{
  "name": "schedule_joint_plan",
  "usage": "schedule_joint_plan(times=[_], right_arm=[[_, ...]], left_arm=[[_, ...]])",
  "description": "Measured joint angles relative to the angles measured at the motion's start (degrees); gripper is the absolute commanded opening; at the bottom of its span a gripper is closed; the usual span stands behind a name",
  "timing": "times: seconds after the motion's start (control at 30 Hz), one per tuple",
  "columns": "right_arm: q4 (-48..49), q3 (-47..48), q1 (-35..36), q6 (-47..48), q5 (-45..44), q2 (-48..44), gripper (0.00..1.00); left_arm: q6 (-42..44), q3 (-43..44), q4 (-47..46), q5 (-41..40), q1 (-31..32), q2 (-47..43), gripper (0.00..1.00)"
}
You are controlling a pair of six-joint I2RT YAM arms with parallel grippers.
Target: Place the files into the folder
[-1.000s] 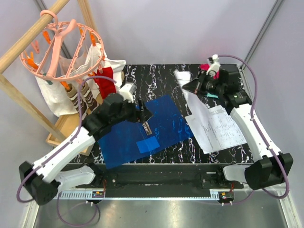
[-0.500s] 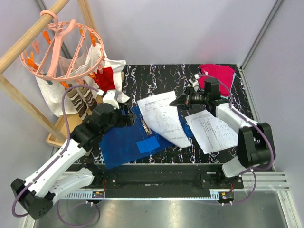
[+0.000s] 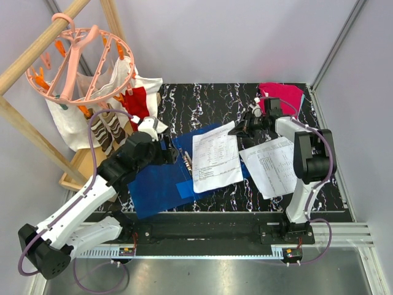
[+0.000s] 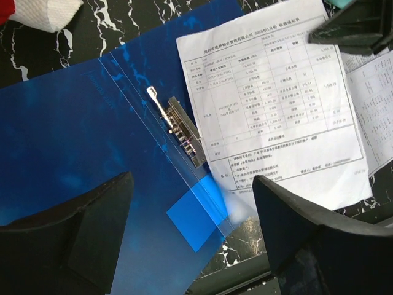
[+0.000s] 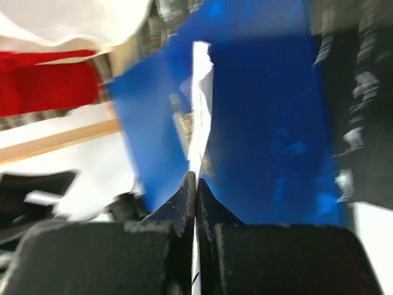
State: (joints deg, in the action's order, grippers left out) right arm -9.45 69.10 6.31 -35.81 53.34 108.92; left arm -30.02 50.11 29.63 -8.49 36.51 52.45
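Swung down, the sheet [image 3: 215,161] now slopes lengthwise over the right half of the folder [image 3: 153,187], its far edge pinched by the right gripper [image 3: 238,129]. The left gripper [image 3: 175,150] hovers nearer, spread wide, just left of it.

One printed sheet [image 4: 270,92], held over the blue folder [image 4: 73,135]: a heading line and a black table of small characters and figures are noted, too fine to be read. A second sheet [image 3: 279,166] on the worktop [image 3: 202,101]: printed tables, likewise illegible. Nothing legible is recorded.
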Motion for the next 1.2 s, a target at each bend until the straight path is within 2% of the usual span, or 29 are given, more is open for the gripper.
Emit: schedule_joint_plan(times=[0.2, 0.47, 0.67, 1.2], right_arm=[[-11.39, 8.61, 0.98, 13.33, -6.62, 5.64, 0.00], [-15.89, 10.51, 1.20, 23.56, -8.20, 11.08, 0.00], [-15.89, 11.74, 3.10, 26.64, -8.94, 12.13, 0.00], [-12.26, 17.62, 5.18, 27.23, -8.68, 15.02, 0.00]], left_arm=[[0.02, 0.00, -0.68, 1.95, -0.02, 1.05, 0.83], [0.07, 0.00, -1.07, 3.58, -0.04, 1.33, 0.83], [0.07, 0.00, -1.20, 4.17, -0.11, 2.29, 0.82], [0.09, 0.00, -1.53, 4.42, -0.24, 1.53, 0.83]])
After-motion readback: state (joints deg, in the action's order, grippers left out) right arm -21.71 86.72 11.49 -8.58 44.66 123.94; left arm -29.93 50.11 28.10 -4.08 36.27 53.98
